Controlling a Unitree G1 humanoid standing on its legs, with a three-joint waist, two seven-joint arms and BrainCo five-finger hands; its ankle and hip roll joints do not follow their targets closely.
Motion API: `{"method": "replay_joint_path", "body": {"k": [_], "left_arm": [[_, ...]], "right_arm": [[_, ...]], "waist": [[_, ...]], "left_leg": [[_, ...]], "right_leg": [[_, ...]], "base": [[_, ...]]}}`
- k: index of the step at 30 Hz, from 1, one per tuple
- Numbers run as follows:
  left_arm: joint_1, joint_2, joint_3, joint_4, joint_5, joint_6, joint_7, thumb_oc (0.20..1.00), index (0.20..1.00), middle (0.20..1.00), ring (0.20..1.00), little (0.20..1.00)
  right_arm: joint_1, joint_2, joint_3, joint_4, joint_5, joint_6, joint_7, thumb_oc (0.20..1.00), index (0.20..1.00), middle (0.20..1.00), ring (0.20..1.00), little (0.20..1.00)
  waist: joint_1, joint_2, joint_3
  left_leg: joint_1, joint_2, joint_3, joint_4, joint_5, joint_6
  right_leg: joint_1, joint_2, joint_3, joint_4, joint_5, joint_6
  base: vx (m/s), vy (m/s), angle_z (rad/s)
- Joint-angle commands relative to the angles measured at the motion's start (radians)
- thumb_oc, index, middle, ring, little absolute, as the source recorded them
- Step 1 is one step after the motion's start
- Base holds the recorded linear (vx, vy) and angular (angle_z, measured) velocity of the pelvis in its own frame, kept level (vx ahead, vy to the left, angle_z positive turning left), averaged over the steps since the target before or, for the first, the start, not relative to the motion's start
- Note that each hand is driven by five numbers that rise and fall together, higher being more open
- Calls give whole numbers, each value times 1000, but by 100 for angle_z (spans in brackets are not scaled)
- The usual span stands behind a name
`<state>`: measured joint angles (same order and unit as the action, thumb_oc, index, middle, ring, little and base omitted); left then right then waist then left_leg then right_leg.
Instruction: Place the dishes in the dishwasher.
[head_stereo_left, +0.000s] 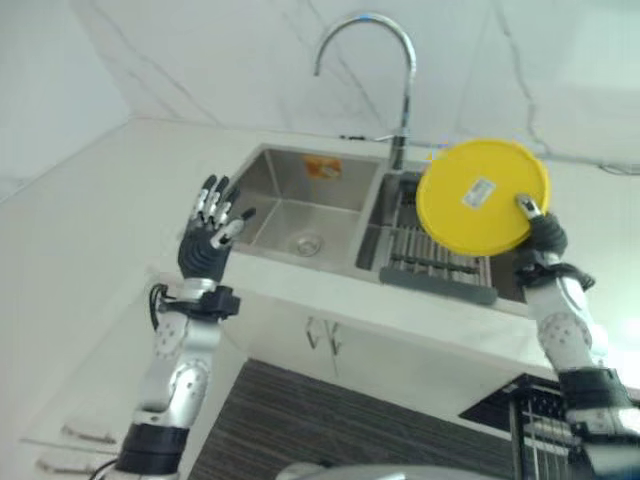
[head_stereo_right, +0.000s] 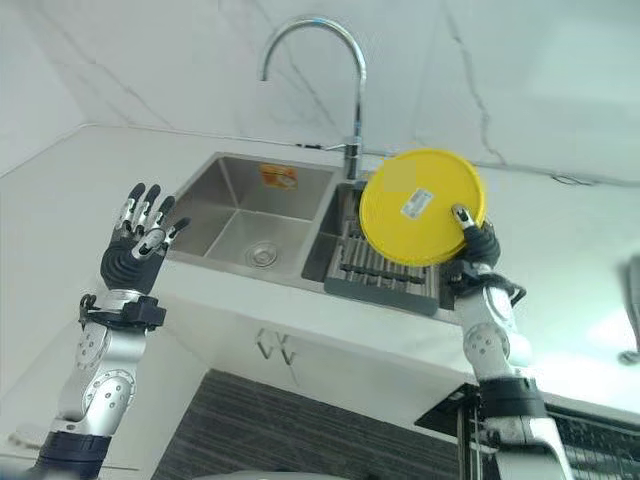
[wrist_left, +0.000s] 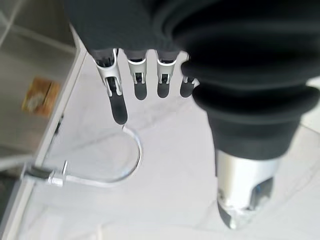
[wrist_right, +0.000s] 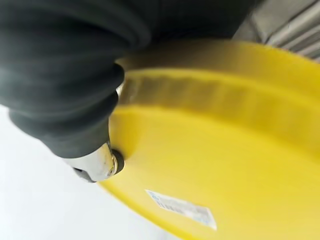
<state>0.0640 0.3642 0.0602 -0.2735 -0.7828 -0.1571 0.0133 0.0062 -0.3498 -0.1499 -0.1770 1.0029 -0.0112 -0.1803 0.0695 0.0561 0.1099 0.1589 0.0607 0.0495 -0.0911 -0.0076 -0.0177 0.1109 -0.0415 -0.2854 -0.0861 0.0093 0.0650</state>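
Right now, yellow plate (head_stereo_left: 482, 197) lifted at the right of the frame, above the drying rack (head_stereo_left: 430, 262) in the sink (head_stereo_left: 300, 205), pinched at its lower right rim by the right hand (head_stereo_left: 540, 228) with fingers clenched on the edge. Held upright and face-on, likely to clear the rack before the carry toward the dishwasher basket (head_stereo_left: 540, 425) at lower right. Left hand (head_stereo_left: 212, 232) raised at centre left over the white surface (head_stereo_left: 90, 200), fingers released and spread, holding nothing, apparently kept clear.

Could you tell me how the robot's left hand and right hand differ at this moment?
The left hand holds nothing, while the right hand grips the yellow plate at its lower edge. The left hand's fingers are straight and spread; the right hand is closed on the plate's rim. The left hand is raised in front of the sink's left basin, the right over the rack side. Both are raised with dark ribbed covers.
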Motion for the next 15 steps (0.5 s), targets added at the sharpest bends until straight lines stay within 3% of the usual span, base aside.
{"method": "replay_joint_path", "body": {"k": [1, 2, 3, 4, 6, 8, 9, 10, 15], "left_arm": [[-29, 88, 80, -5, 28, -70, -60, 1000, 1000, 1000, 1000, 1000], [-26, 84, 86, -6, 32, -75, -70, 1000, 1000, 1000, 1000, 1000], [-26, 82, 92, -15, 32, -77, -77, 1000, 1000, 1000, 1000, 1000], [-24, 68, 105, -28, 31, -85, -90, 1000, 1000, 1000, 1000, 1000], [5, 45, 134, -56, 47, -98, -83, 1000, 1000, 1000, 1000, 1000], [30, 40, 147, -76, 72, -114, -64, 1000, 1000, 1000, 1000, 1000], [37, 32, 146, -92, 67, -118, -87, 1000, 1000, 1000, 1000, 1000], [33, 32, 143, -90, 64, -117, -91, 1000, 1000, 1000, 1000, 1000], [-70, 51, 67, -64, 82, -110, -94, 1000, 1000, 1000, 1000, 1000]], "right_arm": [[-200, -24, -64, 85, 47, -96, 63, 200, 200, 200, 200, 200], [-178, -14, -77, 68, 45, -88, 67, 200, 200, 200, 200, 200], [-150, -11, -92, 50, 63, -86, 69, 200, 200, 200, 200, 200], [-114, 20, -123, 21, 77, -79, 79, 200, 200, 200, 200, 200], [-94, 33, -143, 0, 92, -60, 114, 200, 200, 200, 200, 200], [-97, 42, -128, -11, 88, -59, 131, 200, 200, 200, 200, 200], [-89, 46, -115, -41, 59, -105, 135, 200, 200, 200, 200, 200], [-87, 47, -115, -46, 60, -110, 133, 200, 200, 200, 200, 200], [-67, 47, -130, -103, 61, -140, 108, 200, 200, 200, 200, 200]], "waist": [[-35, -100, -32], [-41, -105, -24], [-46, -115, -11], [-50, -128, 12], [-36, -131, 20], [-14, -121, 26], [-19, -108, 22], [-21, -108, 21], [-90, -96, 6]], "left_leg": [[29, -65, 86, 15, -88, 38], [11, -67, 97, 48, -83, 32], [-25, -63, 108, 139, -106, 19], [-103, -54, 81, 276, -92, -1], [-114, -99, -63, 219, -92, 19], [-94, -132, -186, 149, -78, 37], [-59, -139, -191, 78, -63, 56], [-58, -138, -183, 70, -58, 57], [-11, -126, -126, 4, -66, 65]], "right_leg": [[50, 27, 120, -1, -67, -25], [46, 24, 123, -1, -56, -28], [50, 14, 122, -1, -56, -29], [45, 5, 131, -1, -41, -32], [22, 14, 192, -1, -18, -25], [23, 33, 252, -1, -15, -24], [23, 42, 291, -1, -22, -19], [19, 40, 292, -1, -18, -18], [2, 26, 300, 12, -14, 2]], "base": [[-18, -72, -59], [-12, -84, -47], [-42, -106, -42], [-33, -75, -32], [9, 23, -55], [110, 106, -183], [73, 147, -239], [44, 183, -167], [58, 201, -40]]}}
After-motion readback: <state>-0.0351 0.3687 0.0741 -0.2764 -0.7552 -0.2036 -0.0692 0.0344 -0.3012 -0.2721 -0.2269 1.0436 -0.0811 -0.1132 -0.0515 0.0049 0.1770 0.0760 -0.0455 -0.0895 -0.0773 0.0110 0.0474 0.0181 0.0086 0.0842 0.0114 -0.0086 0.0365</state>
